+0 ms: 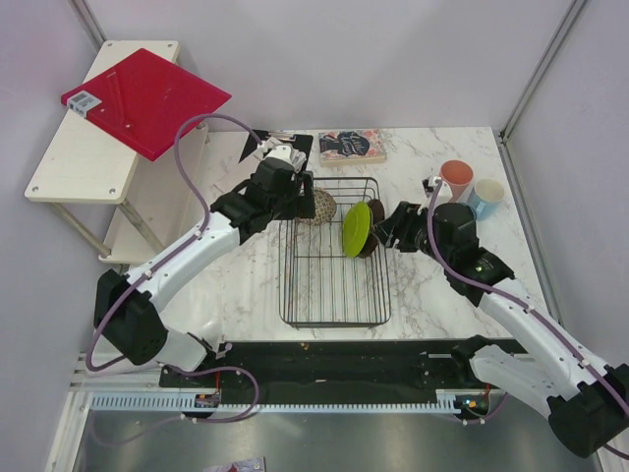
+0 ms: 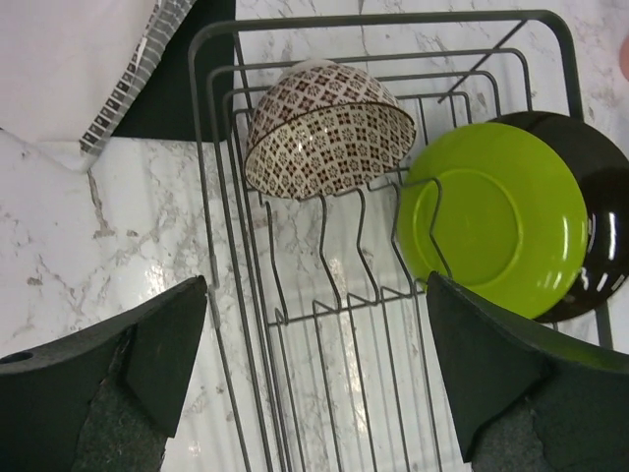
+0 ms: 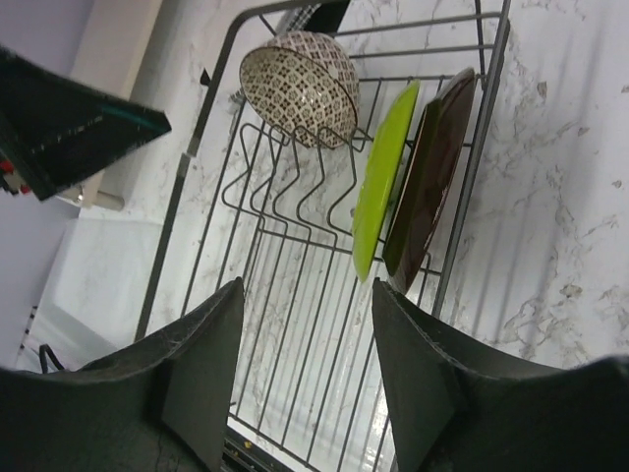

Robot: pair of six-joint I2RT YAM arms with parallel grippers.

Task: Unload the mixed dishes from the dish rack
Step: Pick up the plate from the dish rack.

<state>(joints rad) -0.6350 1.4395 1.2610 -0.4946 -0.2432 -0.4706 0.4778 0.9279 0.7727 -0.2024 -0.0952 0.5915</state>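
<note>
Overlapping the dark plate (image 2: 598,167), the lime green plate (image 2: 496,226) hides it partly; both arms' fingers (image 2: 162,339) apart.

A flat red square board (image 1: 147,98) lies askew on top of a white wooden shelf (image 1: 69,167) standing beside the table's far left corner. One corner of the board juts past the shelf's edge toward the table, and a small white barcode label (image 1: 85,100) is stuck near its left corner. On the white marble-patterned table (image 1: 442,295) a small book (image 1: 352,147) with a pink and dark illustrated cover lies flat at the far edge, while a black mat (image 1: 334,359) runs along the near edge with a white toothed rail (image 1: 324,401) just in front of it.
</note>
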